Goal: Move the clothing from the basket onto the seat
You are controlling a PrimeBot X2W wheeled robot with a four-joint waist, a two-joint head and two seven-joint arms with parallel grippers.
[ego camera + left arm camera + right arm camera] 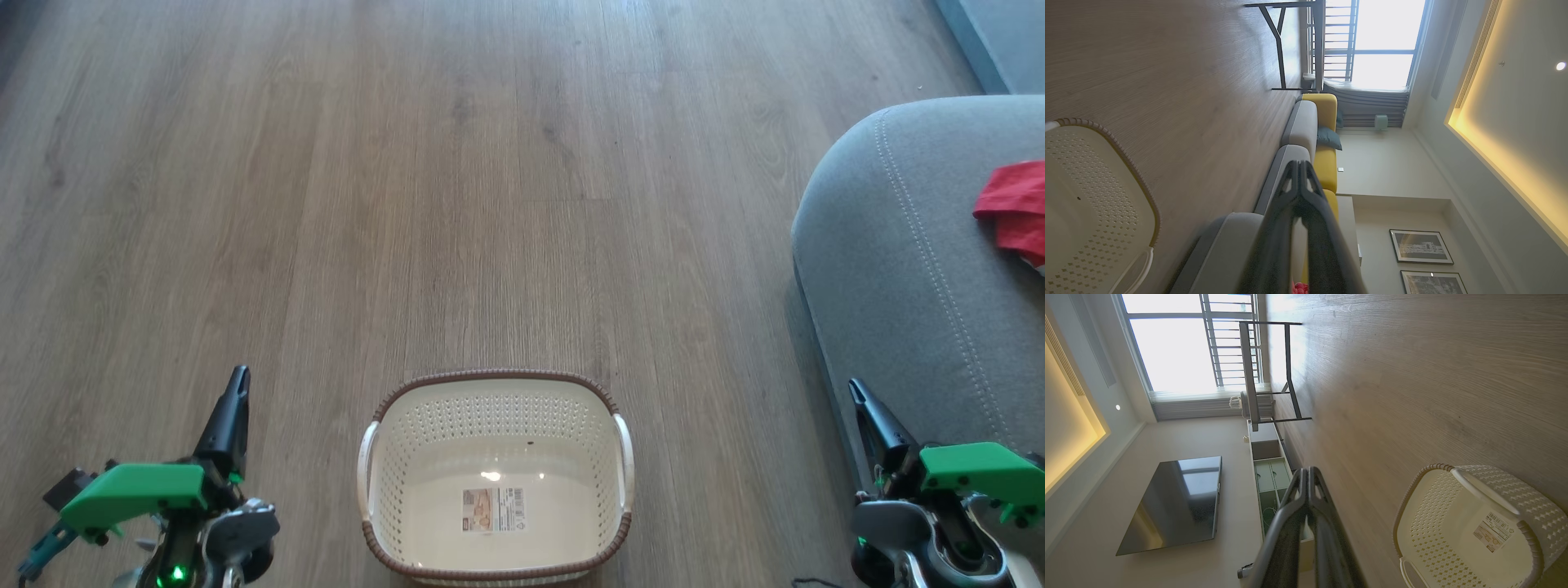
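wood floor surrounds the basket, which stands empty between the arms with its label showing, so the job looks done. the clothing lies on the seat, cut off at the frame's right edge. the left gripper and right gripper rest with fingers pressed together, holding nothing.

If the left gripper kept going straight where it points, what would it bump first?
Likely the grey fabric sofa cushion past the left gripper's tips; nothing nearer shows, but depth is unclear.
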